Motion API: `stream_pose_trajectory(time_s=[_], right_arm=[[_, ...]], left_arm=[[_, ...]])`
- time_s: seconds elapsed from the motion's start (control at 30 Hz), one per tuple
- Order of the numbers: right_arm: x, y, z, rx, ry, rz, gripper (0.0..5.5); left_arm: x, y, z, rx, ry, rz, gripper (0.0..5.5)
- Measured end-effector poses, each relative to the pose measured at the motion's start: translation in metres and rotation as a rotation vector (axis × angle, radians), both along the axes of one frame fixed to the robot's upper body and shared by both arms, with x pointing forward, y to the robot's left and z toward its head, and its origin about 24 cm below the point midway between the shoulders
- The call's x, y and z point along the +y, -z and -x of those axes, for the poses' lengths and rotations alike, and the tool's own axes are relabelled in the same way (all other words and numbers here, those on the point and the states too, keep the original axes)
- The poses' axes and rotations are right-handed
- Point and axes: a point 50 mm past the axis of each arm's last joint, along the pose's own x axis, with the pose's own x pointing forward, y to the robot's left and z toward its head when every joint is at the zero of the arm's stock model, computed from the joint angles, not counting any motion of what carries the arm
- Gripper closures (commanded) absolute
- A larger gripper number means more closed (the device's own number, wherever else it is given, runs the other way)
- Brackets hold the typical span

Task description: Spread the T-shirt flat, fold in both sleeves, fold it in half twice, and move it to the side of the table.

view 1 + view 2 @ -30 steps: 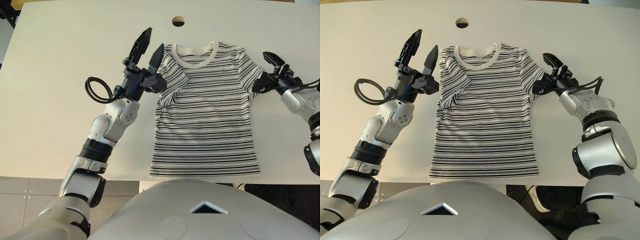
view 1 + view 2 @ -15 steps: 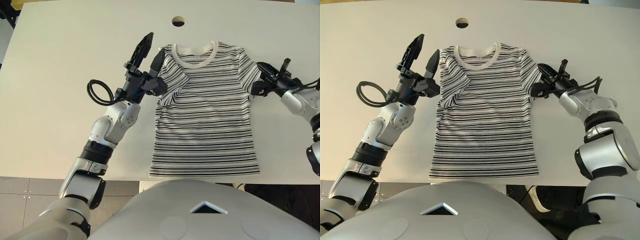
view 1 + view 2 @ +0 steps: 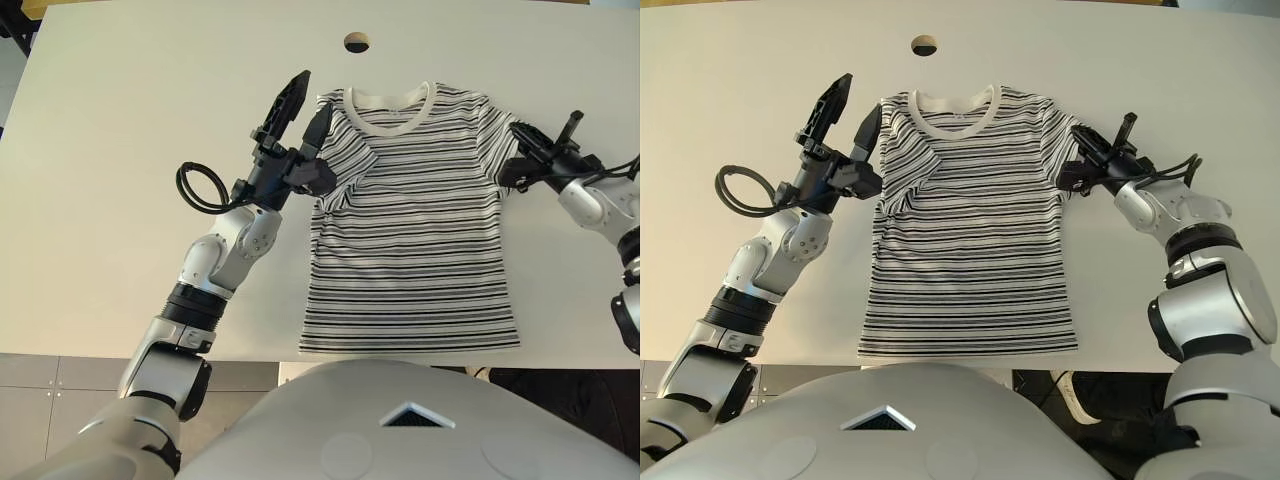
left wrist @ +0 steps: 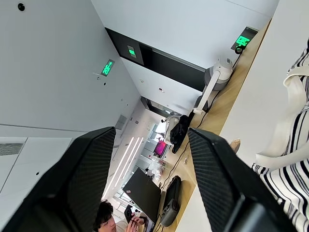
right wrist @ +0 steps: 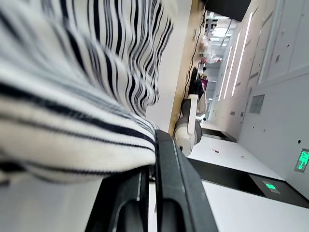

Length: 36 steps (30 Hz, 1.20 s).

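The black-and-white striped T-shirt (image 3: pixel 410 220) lies face up on the white table (image 3: pixel 120 150). Its white collar points toward the round hole (image 3: pixel 355 42) in the tabletop and sits just to the near right of that hole. The body runs straight away from the hole, and the hem ends close to the table edge nearest me. The cloth is mostly flat. The sleeve on the hole's side is turned in over the chest with a slanting crease, while the sleeve far from the hole is spread outward.

My left gripper (image 3: pixel 312 92) is raised above the table on the near side of the hole, a little to its left. It is tilted up toward the hole, its two fingers (image 4: pixel 82 183) are partly open, and nothing is between them. The finger farther from the hole stands just beside the shirt's shoulder. I cannot tell whether it touches the cloth.

My right gripper (image 3: pixel 525 145) is well to the right of the hole, low over the table at the outer edge of the spread sleeve. In my right wrist view the striped cloth comes down onto the fingertips (image 5: pixel 166 164). There the two fingers stand close together with only a thin gap between them, so I judge them clamped on the T-shirt at the sleeve's edge.
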Motion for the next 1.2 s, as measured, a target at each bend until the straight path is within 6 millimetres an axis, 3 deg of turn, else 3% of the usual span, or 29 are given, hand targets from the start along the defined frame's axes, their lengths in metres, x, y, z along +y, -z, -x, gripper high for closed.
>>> stream_pose_trajectory(time_s=[0.27, 0.47, 0.57, 0.77, 0.93, 1.2], right_arm=[[0.021, -0.022, -0.004, -0.147, -0.083, -0.095, 5.35], [0.026, -0.014, 0.004, -0.126, -0.096, -0.091, 5.35], [0.036, -0.016, 0.006, -0.131, -0.152, -0.087, 5.35], [0.057, -0.014, 0.010, -0.114, -0.247, -0.057, 5.35], [0.075, -0.010, 0.010, -0.107, -0.282, -0.072, 4.62], [0.065, -0.018, 0.007, -0.121, -0.241, -0.055, 3.33]], left_arm=[[-0.005, 0.005, 0.004, 0.016, 0.023, -0.016, 2.69], [-0.008, 0.013, 0.008, 0.040, 0.045, -0.040, 2.69], [-0.013, 0.025, 0.012, 0.092, 0.076, -0.086, 2.69], [-0.018, 0.029, 0.015, 0.109, 0.107, -0.105, 2.69], [-0.017, 0.030, 0.015, 0.114, 0.104, -0.108, 2.69], [-0.010, 0.030, 0.014, 0.118, 0.091, -0.125, 2.69]])
